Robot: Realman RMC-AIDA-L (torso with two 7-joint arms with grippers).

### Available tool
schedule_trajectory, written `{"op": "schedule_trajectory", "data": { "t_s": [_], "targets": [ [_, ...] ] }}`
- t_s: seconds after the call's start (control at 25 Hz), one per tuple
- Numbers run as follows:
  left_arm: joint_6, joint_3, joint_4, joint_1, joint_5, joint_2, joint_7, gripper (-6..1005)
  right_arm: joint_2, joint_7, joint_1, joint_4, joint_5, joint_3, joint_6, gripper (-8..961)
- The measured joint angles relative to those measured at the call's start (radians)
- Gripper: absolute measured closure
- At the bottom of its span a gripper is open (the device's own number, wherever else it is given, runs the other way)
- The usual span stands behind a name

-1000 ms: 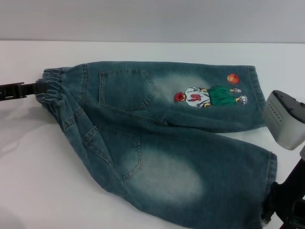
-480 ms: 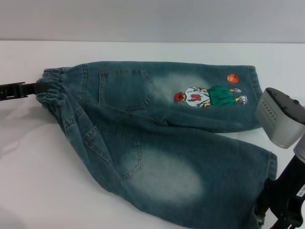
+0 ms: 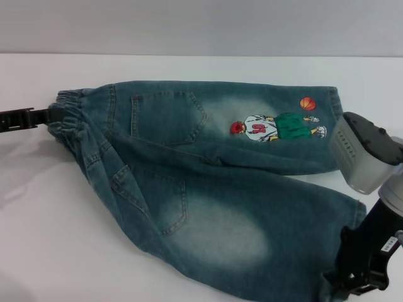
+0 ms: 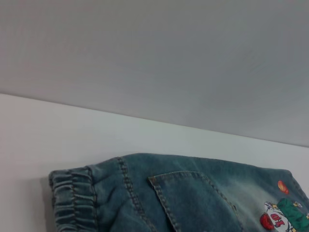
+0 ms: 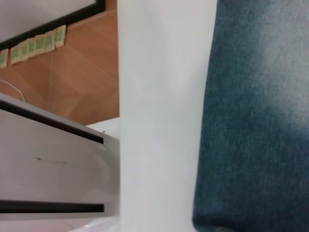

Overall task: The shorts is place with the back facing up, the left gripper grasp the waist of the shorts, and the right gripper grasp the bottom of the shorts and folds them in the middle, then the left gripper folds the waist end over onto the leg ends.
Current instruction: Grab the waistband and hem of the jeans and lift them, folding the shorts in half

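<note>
The left tool (image 3: 44,116) sits at the waist of the shorts (image 3: 70,119); its grip cannot be told. The shorts (image 3: 214,176) lie back-up across the desk (image 3: 50,251), long axis left-right. The right tool (image 3: 356,277), grip unreadable, meets the near-right leg hem (image 3: 359,217).

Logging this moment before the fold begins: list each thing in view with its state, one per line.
shorts: spread flat on the table, back pockets up, not yet folded.
waist of the shorts: gathered, left hand at its edge.
bottom of the shorts: lying flat, right hand at the near hem.
table: white, bearing the shorts.
</note>
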Motion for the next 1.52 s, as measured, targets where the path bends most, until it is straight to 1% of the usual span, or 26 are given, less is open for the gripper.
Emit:
{"op": "schedule_trajectory", "data": {
  "t_s": [0.4, 0.64, 1.16, 1.52],
  "targets": [
    [0.000, 0.000, 0.000, -0.003, 0.000, 0.000, 0.000, 953, 0.002, 0.001, 0.000, 0.000, 0.013, -0.023, 0.025, 878],
    [0.000, 0.000, 0.000, 0.001, 0.000, 0.000, 0.004, 953, 0.002, 0.001, 0.000, 0.000, 0.035, -0.037, 0.025, 954],
    [0.000, 0.007, -0.001, 0.009, 0.000, 0.005, 0.010, 953, 0.002, 0.031, 0.008, 0.000, 0.065, -0.051, 0.021, 913],
    [0.000, 0.014, -0.002, 0.019, 0.000, 0.006, 0.020, 953, 0.002, 0.053, 0.003, -0.005, 0.079, -0.055, 0.028, 777]
  ]
}}
